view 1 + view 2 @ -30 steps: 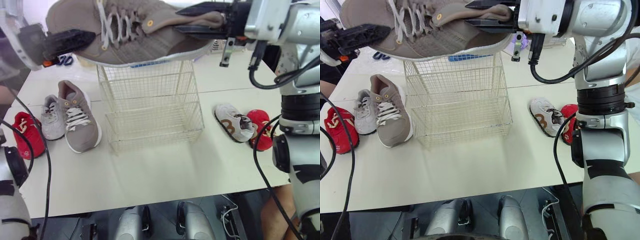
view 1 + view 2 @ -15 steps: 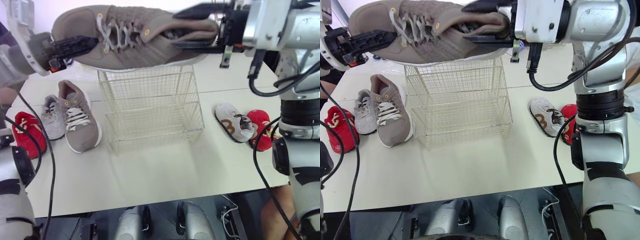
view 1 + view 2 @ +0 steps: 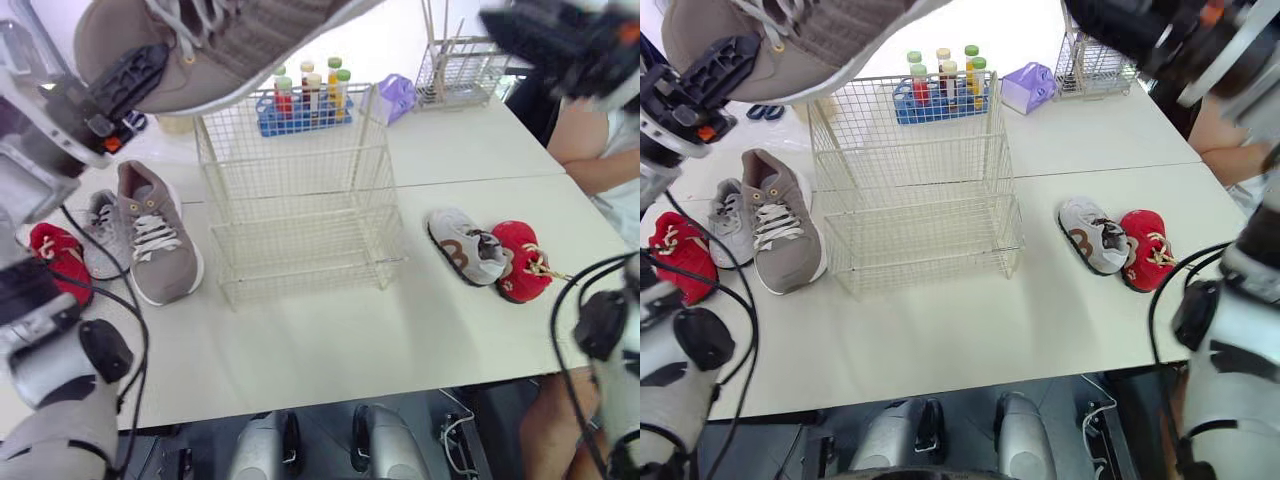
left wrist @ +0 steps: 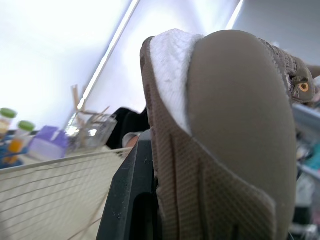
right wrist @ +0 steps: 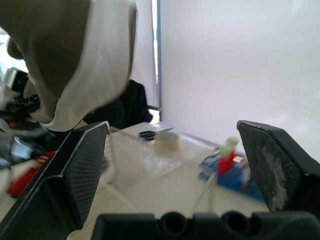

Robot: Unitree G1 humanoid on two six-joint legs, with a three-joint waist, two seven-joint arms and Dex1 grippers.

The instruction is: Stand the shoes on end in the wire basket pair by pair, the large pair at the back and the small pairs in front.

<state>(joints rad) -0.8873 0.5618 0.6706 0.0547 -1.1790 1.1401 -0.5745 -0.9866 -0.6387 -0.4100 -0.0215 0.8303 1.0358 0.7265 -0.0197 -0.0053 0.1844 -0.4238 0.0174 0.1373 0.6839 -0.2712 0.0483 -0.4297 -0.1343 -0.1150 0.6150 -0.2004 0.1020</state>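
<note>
While under wire basket [image 3: 300, 190], white table [image 3: 330, 340].

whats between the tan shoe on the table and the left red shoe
A small grey shoe, lying beside the tan shoe, as the left eye view shows.

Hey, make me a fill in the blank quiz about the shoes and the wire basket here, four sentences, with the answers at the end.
The left gripper grips the raised large taupe shoe by its ___.
The wire basket is ___.
The right gripper has its jaws ___.
The white shoe and the red shoe beside it lie on the basket's ___ side.
Missing words: toe; empty; open; right.
</note>
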